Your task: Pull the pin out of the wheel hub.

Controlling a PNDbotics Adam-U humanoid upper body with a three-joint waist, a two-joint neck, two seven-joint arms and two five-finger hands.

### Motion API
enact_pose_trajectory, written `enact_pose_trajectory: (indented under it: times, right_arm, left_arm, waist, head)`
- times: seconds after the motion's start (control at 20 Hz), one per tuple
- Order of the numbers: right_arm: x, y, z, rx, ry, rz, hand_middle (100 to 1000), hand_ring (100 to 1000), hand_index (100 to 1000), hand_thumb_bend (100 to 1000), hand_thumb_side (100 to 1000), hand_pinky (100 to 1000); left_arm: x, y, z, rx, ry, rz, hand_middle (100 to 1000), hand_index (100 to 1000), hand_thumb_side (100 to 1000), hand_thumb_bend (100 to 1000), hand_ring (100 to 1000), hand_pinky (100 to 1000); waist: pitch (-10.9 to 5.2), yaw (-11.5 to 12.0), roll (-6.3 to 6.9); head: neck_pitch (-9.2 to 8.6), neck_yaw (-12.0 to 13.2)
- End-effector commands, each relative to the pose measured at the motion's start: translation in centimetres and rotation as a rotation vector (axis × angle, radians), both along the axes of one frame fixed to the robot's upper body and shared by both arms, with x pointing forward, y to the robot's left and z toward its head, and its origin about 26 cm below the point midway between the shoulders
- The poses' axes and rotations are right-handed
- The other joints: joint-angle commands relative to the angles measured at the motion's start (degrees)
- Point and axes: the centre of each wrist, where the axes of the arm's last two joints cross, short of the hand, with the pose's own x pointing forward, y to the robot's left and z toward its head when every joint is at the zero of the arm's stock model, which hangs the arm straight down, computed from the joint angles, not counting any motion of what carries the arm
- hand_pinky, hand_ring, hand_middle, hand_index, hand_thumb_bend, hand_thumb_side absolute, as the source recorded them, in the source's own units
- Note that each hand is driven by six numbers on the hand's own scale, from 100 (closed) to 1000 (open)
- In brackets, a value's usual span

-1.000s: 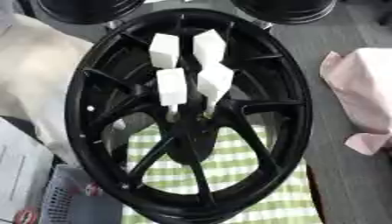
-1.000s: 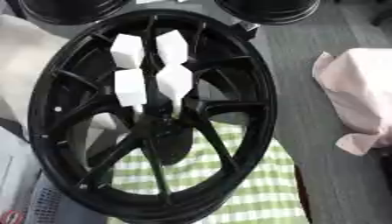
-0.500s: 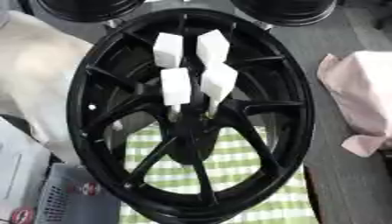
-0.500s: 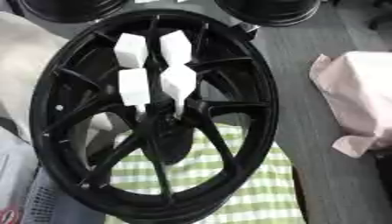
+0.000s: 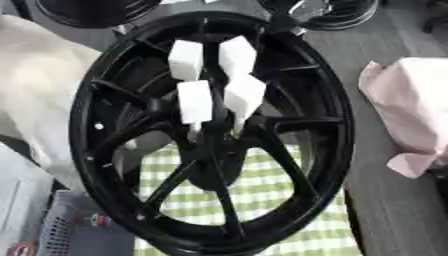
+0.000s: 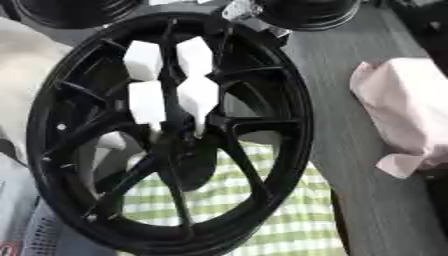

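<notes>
Left eye view: the black wheel (image 5: 328, 150) lies face-up on a green-checked cloth (image 5: 297, 205), which likely pads the bench. Four white blocks (image 5: 194, 100) cluster just far of the hub (image 5: 210, 155). The near two taper to thin stems, probably the pins, with the long axis running far-to-near into the hub.

Right eye view: a pink cloth (image 6: 402, 110) lies to the right. Only a gripper tip shows at the top edge, so you cannot tell the state of the fingers.
</notes>
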Motion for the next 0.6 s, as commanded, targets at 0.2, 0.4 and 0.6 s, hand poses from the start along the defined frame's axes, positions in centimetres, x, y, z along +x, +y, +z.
enact_pose_trajectory:
  times: [0.2,0.4,0.6]
  right_arm:
    - [0.9,0.2,1.1,-0.110,-0.025,0.000,779,807,831,600,211,861]
    - [1.3,0.3,1.5,-0.149,-0.001,0.012,782,810,835,592,205,863]
    - [1.6,0.3,1.4,-0.157,0.017,0.014,781,809,835,594,199,862]
  left_arm:
    - [-0.3,0.1,0.9,0.027,-0.024,0.013,718,838,645,892,800,769]
    - [-0.3,0.1,0.9,0.025,-0.026,0.014,718,838,645,893,800,768]
    - [-0.3,0.2,0.9,0.023,-0.027,0.017,719,837,645,893,800,768]
  waist:
    - [-0.67,0.33,0.47]
    - [-0.63,0.53,0.71]
    - [-0.63,0.68,0.86]
  head:
    - [-1.54,-1.07]
    - [-2.31,-1.01]
    - [-2.10,-1.06]
